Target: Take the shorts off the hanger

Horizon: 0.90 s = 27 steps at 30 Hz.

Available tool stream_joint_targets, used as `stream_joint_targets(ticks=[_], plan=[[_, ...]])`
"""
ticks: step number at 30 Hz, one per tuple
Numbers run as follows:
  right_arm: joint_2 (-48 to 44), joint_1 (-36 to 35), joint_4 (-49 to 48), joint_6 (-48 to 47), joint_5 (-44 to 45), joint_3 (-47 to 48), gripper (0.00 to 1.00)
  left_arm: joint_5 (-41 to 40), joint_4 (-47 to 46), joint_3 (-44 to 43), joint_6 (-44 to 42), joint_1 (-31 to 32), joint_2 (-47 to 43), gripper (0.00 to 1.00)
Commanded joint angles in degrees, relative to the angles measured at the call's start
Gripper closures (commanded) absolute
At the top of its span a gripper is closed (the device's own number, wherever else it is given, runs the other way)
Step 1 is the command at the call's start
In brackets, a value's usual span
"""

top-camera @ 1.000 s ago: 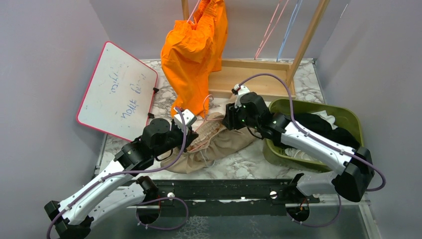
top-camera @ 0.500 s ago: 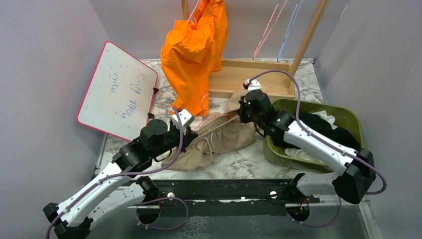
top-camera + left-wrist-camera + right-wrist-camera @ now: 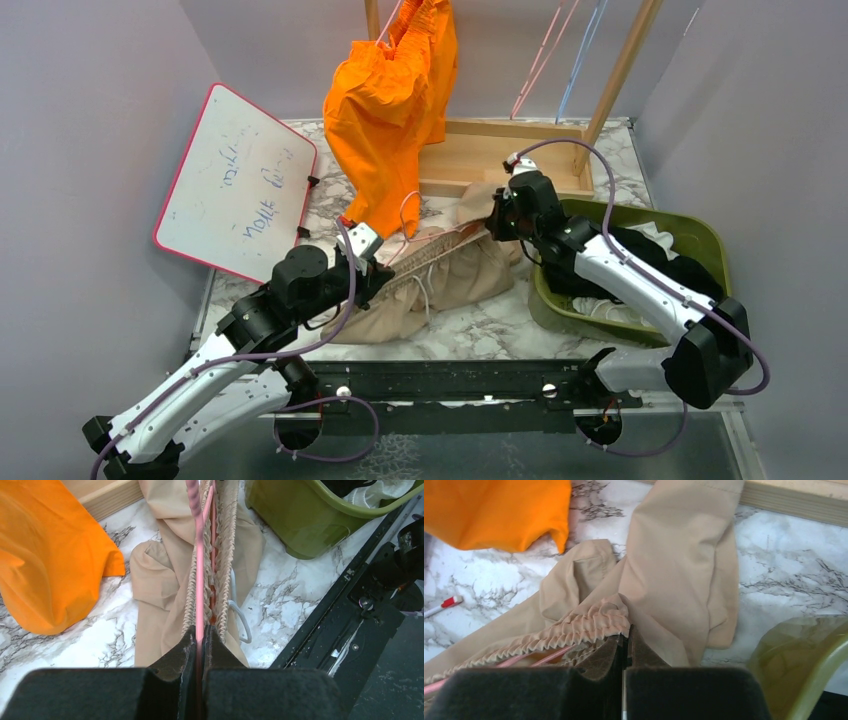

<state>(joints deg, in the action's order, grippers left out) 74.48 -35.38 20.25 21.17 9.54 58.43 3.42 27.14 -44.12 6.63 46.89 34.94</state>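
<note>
The right claw (image 3: pixel 624 632) has just shut on the waist of the tan shorts (image 3: pixel 445 290) and pulled it toward the green tub (image 3: pixel 300 525), while the left claw (image 3: pixel 200 635) holds the pink hanger (image 3: pixel 199 580) tight, so the shorts on the surface (image 3: pixel 500 325) look ready to slide off.

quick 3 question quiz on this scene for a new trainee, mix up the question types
1. Pick one. The left gripper is shut on: A the whiteboard, B the pink hanger, C a marker.
2. True or false: the orange shorts hang at the back, not in the green bin.
3. Fill in the colour: the right gripper pinches the gathered waistband of the ____ shorts.

Key
1. B
2. True
3. Tan: it grips the tan shorts at the waistband.
</note>
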Motion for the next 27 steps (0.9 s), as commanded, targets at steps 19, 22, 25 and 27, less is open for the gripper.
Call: stream_joint_targets(ticks=[19, 22, 25, 27], plan=[[-0.5, 8.8, -4.0, 0.5, -26.0, -8.3, 0.81, -1.9, -2.2, 0.5, 2.6, -0.1, 1.4, 1.0], [-2.7, 8.8, -3.6, 1.9, -25.3, -9.3, 0.73, -2.5, -3.7, 0.7, 3.8, -0.1, 3.4, 1.0], [-6.0, 8.8, -5.5, 3.2, -26.8, -11.4, 0.67, -2.2, -4.9, 0.9, 4.7, -0.1, 6.0, 1.0], [-8.6, 8.9, -8.7, 4.7, -29.3, -13.5, 0.58, -2.3, -6.2, 1.1, 5.1, -0.1, 7.8, 1.0]])
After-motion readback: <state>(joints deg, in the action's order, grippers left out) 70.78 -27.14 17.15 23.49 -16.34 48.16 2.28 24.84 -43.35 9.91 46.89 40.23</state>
